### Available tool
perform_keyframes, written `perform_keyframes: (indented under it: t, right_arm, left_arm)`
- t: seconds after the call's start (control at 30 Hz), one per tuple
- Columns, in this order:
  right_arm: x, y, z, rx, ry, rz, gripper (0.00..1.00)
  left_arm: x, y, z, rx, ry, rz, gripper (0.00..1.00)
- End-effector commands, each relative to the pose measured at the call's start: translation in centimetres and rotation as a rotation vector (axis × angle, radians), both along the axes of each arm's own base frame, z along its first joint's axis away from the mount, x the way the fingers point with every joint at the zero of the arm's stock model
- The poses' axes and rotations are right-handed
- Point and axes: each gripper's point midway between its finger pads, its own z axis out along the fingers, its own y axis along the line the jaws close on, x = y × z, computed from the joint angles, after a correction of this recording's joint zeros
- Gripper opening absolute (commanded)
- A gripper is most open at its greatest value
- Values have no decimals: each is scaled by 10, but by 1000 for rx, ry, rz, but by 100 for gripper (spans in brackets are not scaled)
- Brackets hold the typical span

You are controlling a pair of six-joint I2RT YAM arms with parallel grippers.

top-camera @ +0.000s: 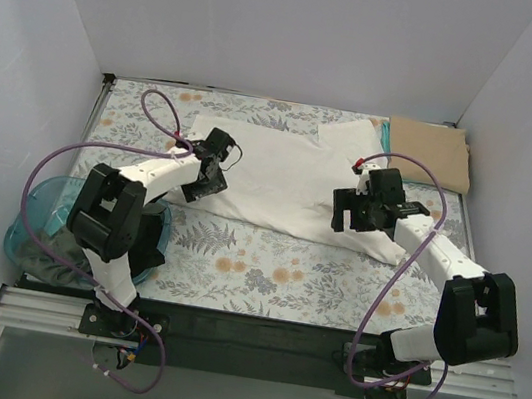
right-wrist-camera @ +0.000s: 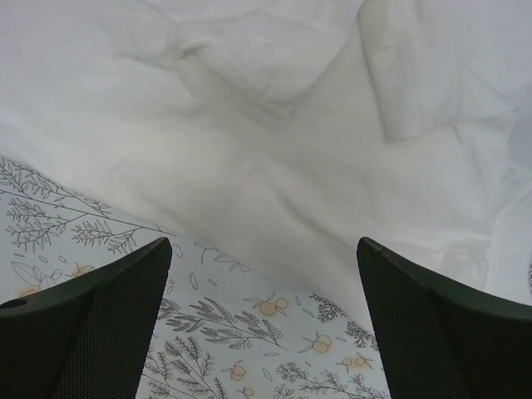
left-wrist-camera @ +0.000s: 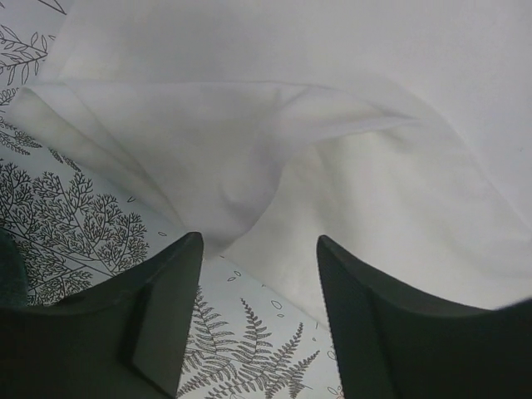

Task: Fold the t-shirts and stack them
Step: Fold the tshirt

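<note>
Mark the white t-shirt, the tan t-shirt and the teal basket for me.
white t-shirt (top-camera: 280,176), top external view, middle of the spread cloth.
tan t-shirt (top-camera: 434,150), top external view, centre of its folded upper face.
teal basket (top-camera: 37,209), top external view, its translucent left wall.

You get bright, even light from overhead in the top view, with only soft shadows under the arms on the table covering (top-camera: 266,265), and the walls lean outward at the frame edges. The cream-white shirt (top-camera: 275,176) runs close to washed out in both wrist views, its folds faint. Your left wrist view looks grey and colourless; the fingers (left-wrist-camera: 162,324) of the left gripper (left-wrist-camera: 259,249) are dark and soft-edged. The right wrist view keeps warm colour.
</note>
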Motion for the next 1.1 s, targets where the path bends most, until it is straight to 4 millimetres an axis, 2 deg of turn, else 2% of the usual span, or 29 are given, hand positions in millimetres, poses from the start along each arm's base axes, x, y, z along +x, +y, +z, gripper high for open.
perform_keyframes:
  t: [0.0,0.03,0.07,0.1,0.23,0.37,0.4,0.5,0.67,0.87,0.9,0.93,0.97,1.03,1.07]
  right_arm:
    - [6,8,7,52,-45,-4,98]
    - [5,8,6,51,-45,-3,98]
    - [5,7,6,49,-46,-5,98]
    - [3,6,3,44,-41,-5,98]
    - [2,1,0,16,-43,-17,98]
    - [4,-1,0,10,-46,-20,98]
    - [3,0,-1,9,-43,-16,98]
    - [4,-1,0,7,-49,-17,98]
    - [4,-2,1,2,-52,-15,98]
    - [2,-3,1,-1,-56,-9,98]
    - [3,-8,1,-24,-64,-27,98]
    - [3,-8,1,-25,-64,-27,98]
    - [2,-8,1,-24,-64,-25,98]
    - [2,-8,2,-26,-68,-23,98]
    - [2,-8,2,-26,-71,-22,98]
  left_arm:
    - [13,7,13,42,-56,44,52]
    - [15,11,10,66,-50,52,47]
    - [15,14,11,83,-41,65,37]
    - [20,16,15,93,-53,77,33]
    - [21,29,11,143,-29,99,32]
    - [22,36,7,166,-10,105,17]
    - [23,37,6,173,-6,109,9]
    - [27,42,10,182,-14,117,0]
    - [40,51,19,210,-53,96,0]
    - [68,46,27,206,-105,-29,0]
    - [76,45,31,209,-131,-47,0]
    - [75,46,31,227,-121,-77,0]
    - [86,39,32,209,-156,-117,0]
    - [94,40,30,228,-153,-213,0]
    - [103,28,27,175,-168,-286,0]
